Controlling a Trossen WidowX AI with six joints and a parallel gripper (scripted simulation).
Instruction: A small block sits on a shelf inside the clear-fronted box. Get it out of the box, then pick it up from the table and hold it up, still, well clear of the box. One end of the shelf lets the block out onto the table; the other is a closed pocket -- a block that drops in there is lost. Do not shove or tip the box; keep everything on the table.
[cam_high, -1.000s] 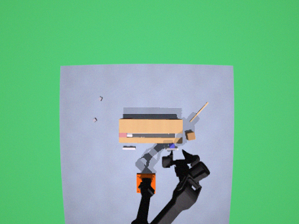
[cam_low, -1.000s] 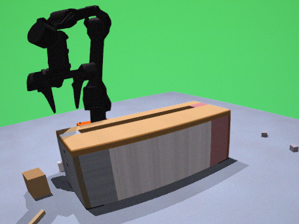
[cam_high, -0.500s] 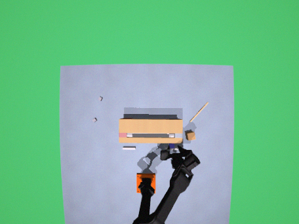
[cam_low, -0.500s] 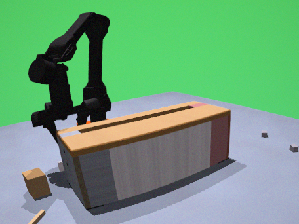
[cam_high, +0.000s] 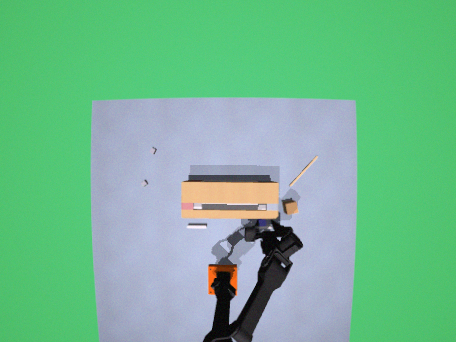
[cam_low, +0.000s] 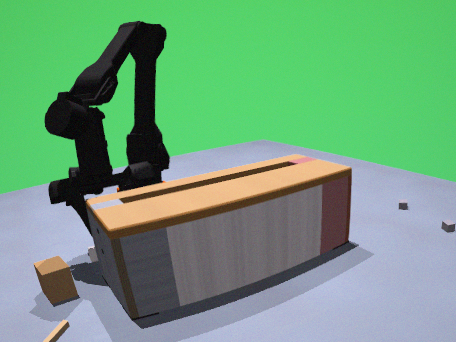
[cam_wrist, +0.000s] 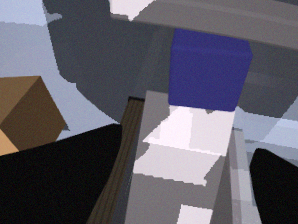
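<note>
The blue block (cam_high: 262, 223) (cam_wrist: 209, 72) is outside the box, low beside its slotted side near the end away from the pink panel. A pale strip lies just beyond it in the wrist view. The box (cam_high: 230, 192) (cam_low: 225, 200) stands upright. My gripper (cam_high: 264, 229) (cam_wrist: 187, 146) is open, pointing down beside the box. In the wrist view the block lies ahead of the gap between the fingertips, untouched as far as shows. In the exterior view the box hides the block and the fingertips.
A wooden cube (cam_high: 290, 207) (cam_low: 57, 280) (cam_wrist: 30, 105) stands near the box's end, with a thin stick (cam_high: 303, 171) (cam_low: 56, 332) behind it. A white bar (cam_high: 196, 226) lies by the pink end. Two small grey cubes (cam_high: 153, 150) (cam_low: 403, 205) lie farther off. An orange plate (cam_high: 214, 287) is near the arm.
</note>
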